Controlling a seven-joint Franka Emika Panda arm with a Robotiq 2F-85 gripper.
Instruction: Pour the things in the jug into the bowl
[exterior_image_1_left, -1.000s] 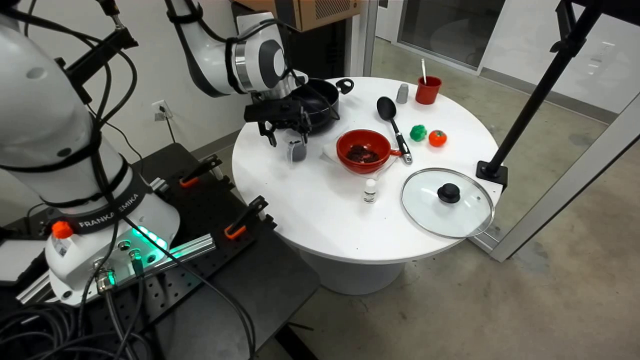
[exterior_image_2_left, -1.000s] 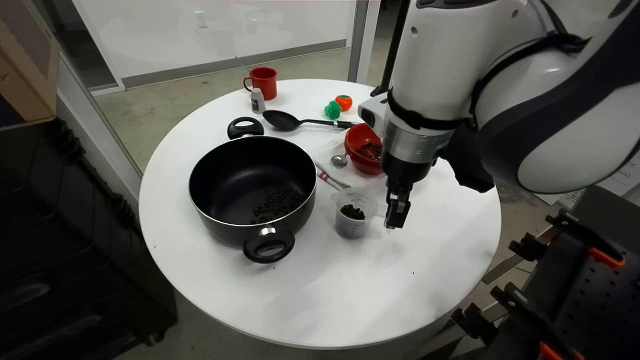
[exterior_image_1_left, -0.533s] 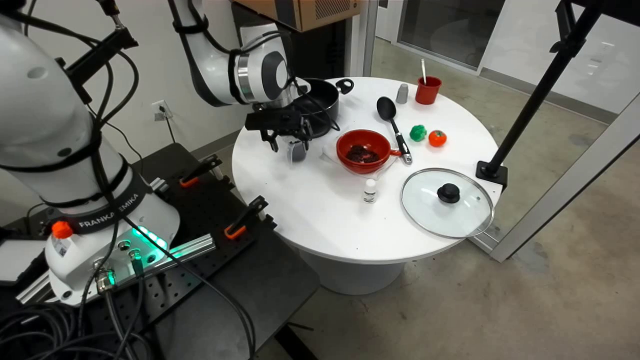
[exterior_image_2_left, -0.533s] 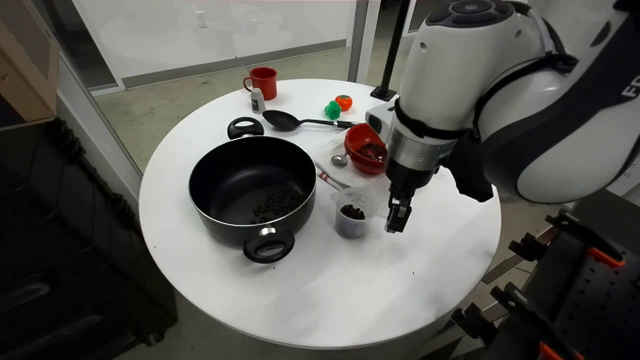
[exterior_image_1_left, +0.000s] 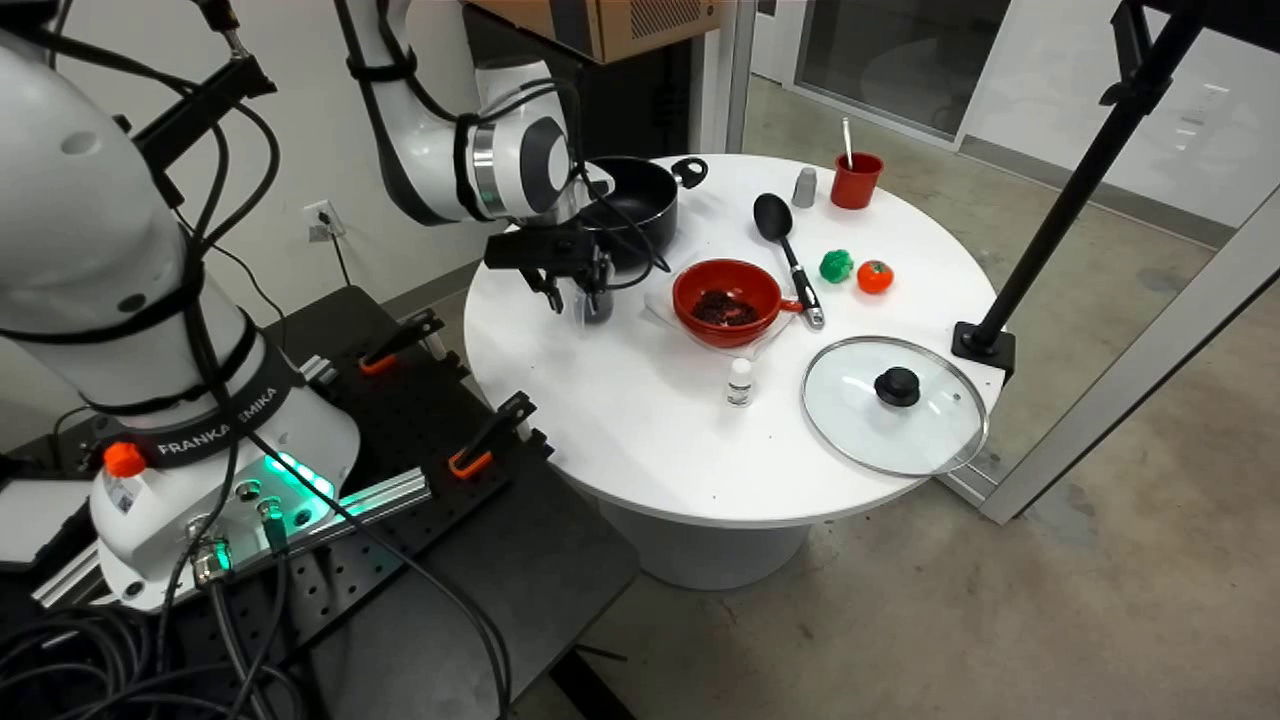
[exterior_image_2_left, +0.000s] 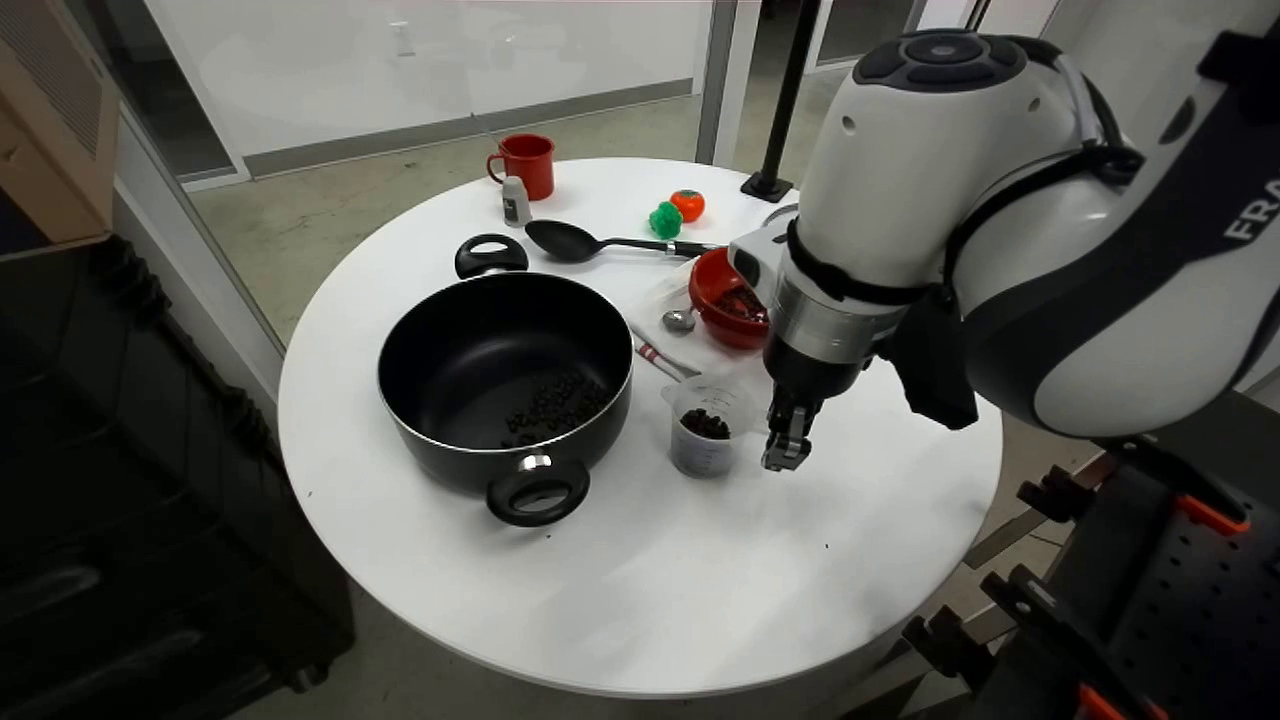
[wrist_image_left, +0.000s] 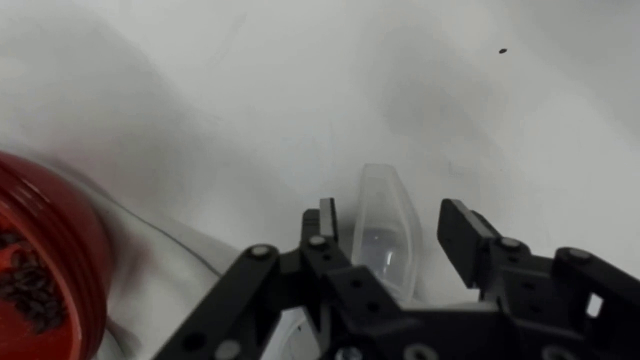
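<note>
The jug (exterior_image_2_left: 698, 455), a small translucent measuring cup with dark bean-like pieces inside, stands upright on the white table. Its clear handle (wrist_image_left: 382, 200) lies between the fingers of my gripper (wrist_image_left: 389, 220) in the wrist view, with a gap on each side. Partly closed but still open, the gripper (exterior_image_2_left: 788, 455) hangs low beside the jug. In another exterior view the gripper (exterior_image_1_left: 577, 295) partly covers the jug (exterior_image_1_left: 597, 308). The red bowl (exterior_image_1_left: 735, 338) holds dark pieces; its side (wrist_image_left: 75, 240) shows at left in the wrist view, and my arm hides part of it in an exterior view.
A black pot (exterior_image_2_left: 440, 460) with dark beans stands close to the jug. Around the bowl are a small spoon (exterior_image_2_left: 678, 320), a white bottle (exterior_image_1_left: 740, 382), a black ladle (exterior_image_1_left: 773, 217) and the glass lid (exterior_image_1_left: 850, 425). A red cup (exterior_image_1_left: 855, 185) stands at the table's far edge.
My gripper's fingers have come closer together around the jug's handle, and the gripper has sunk a little. The jug and bowl have stayed in place.
</note>
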